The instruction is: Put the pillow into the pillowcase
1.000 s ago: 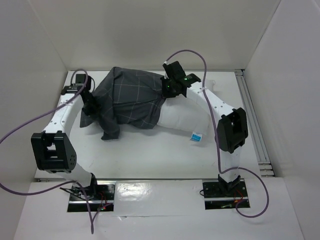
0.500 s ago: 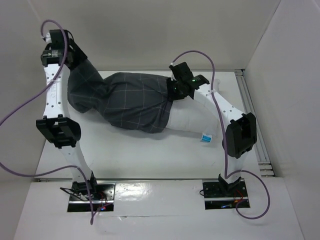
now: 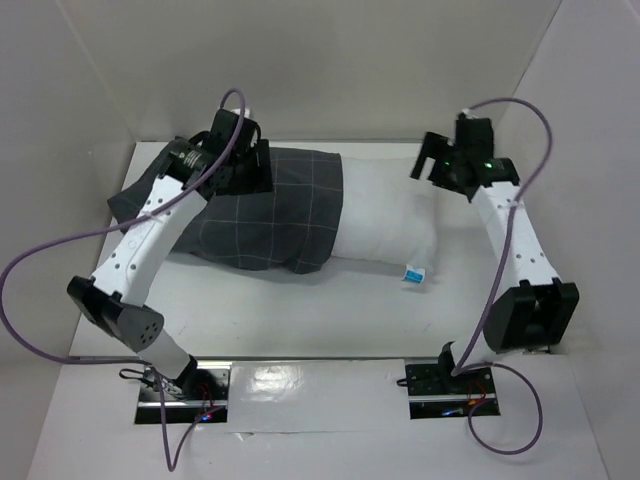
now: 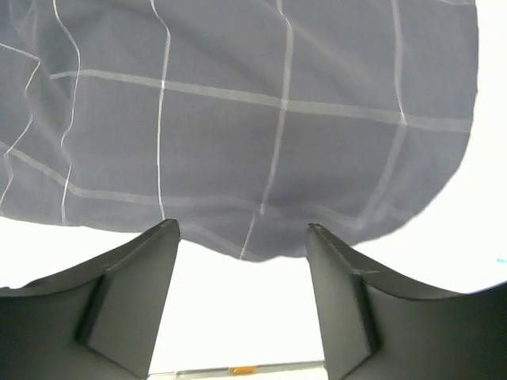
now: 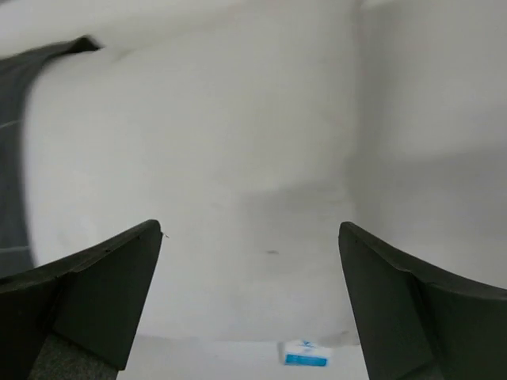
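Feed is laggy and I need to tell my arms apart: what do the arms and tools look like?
Left arm and right arm: white links, black joint housings, a purple cable looping along each. Left tool and right tool: two dark wedge-shaped fingers. A green light glows by the right tool.

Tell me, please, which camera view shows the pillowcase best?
The top external view: nearly all the pillowcase shows, covering part of the pillow. The left wrist view gives only a close patch of checked cloth; the right wrist view shows just a dark sliver at its left edge.

The pillowcase (image 3: pixel 262 212) covers half of the pillow (image 3: pixel 385 215).
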You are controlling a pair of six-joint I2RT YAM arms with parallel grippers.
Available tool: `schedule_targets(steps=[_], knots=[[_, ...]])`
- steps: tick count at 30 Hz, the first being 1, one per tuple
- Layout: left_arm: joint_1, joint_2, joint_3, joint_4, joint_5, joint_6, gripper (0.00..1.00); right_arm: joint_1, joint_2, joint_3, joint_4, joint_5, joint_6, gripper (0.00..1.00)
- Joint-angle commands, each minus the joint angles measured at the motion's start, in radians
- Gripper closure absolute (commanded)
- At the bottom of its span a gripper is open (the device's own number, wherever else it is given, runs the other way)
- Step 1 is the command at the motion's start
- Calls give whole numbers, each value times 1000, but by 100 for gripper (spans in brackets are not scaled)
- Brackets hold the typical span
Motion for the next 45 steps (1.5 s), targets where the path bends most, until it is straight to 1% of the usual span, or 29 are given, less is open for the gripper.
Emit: schedule_targets(steps=[1,2,3,4,5,7,8,10,11,13,14,17,19,22,25,26,29,30,31,32,34,35,37,38,40,41,43,44,45], knots=[[-88,-35,-20,-108,-63,21,24,-127,-83,-171,-49,-68,43,0],[-116,-35,-42,-108,-35,0,24,-188,-98,-215,-28,-117,52,0],[-148,-35,-66,-108,-1,-9,24,-213,-115,-258,-14,-137,61,0],[-215,-35,-94,-96,60,-20,23,-231,-129,-296,3,-159,61,0],[-253,-44,-159,-52,76,-37,21,-247,-150,-333,17,-182,61,0],[-325,-44,-223,0,92,-72,18,-268,-151,-414,47,-238,61,0],[-387,-30,-275,22,78,-106,16,-268,-151,-448,58,-260,61,0],[-435,13,-290,54,24,-150,12,-268,-151,-457,70,-297,61,0],[-475,27,-328,54,-66,-175,10,-268,-151,-470,79,-297,61,0],[-507,51,-361,89,-153,-204,10,-268,-151,-481,89,-297,61,0],[-530,82,-373,108,-234,-213,10,-268,-151,-481,89,-288,61,0],[-531,155,-413,148,-295,-195,9,-268,-151,-481,78,-288,51,0],[-531,188,-422,165,-295,-177,9,-268,-151,-490,78,-288,51,0],[-531,244,-433,186,-344,-176,9,-277,-151,-500,78,-288,51,0],[-531,265,-422,229,-344,-167,9,-277,-151,-500,78,-288,41,0],[-531,278,-422,240,-344,-158,10,-277,-151,-500,78,-288,41,0],[-522,326,-406,261,-375,-126,16,-288,-151,-491,67,-288,31,0],[-521,338,-396,240,-391,-126,19,-288,-151,-491,67,-288,31,0],[-512,338,-387,223,-421,-143,28,-299,-160,-491,58,-288,21,0],[-499,349,-378,209,-434,-166,35,-299,-160,-491,58,-288,21,0],[-489,349,-378,165,-494,-199,56,-308,-160,-491,58,-297,21,0],[-480,349,-369,152,-514,-225,76,-308,-169,-500,67,-297,12,0],[-465,349,-341,91,-527,-242,95,-308,-169,-500,76,-306,12,0],[-451,349,-318,77,-527,-253,100,-317,-160,-500,76,-315,12,0],[-451,349,-295,56,-527,-253,100,-317,-149,-490,86,-325,12,0],[-451,337,-275,47,-518,-218,100,-317,-140,-481,86,-325,12,0],[-460,314,-245,46,-463,-168,100,-317,-140,-481,98,-349,2,4],[-478,300,-208,66,-389,-134,100,-317,-129,-490,115,-370,1,9],[-478,274,-182,66,-345,-96,100,-317,-118,-506,124,-393,1,13]])
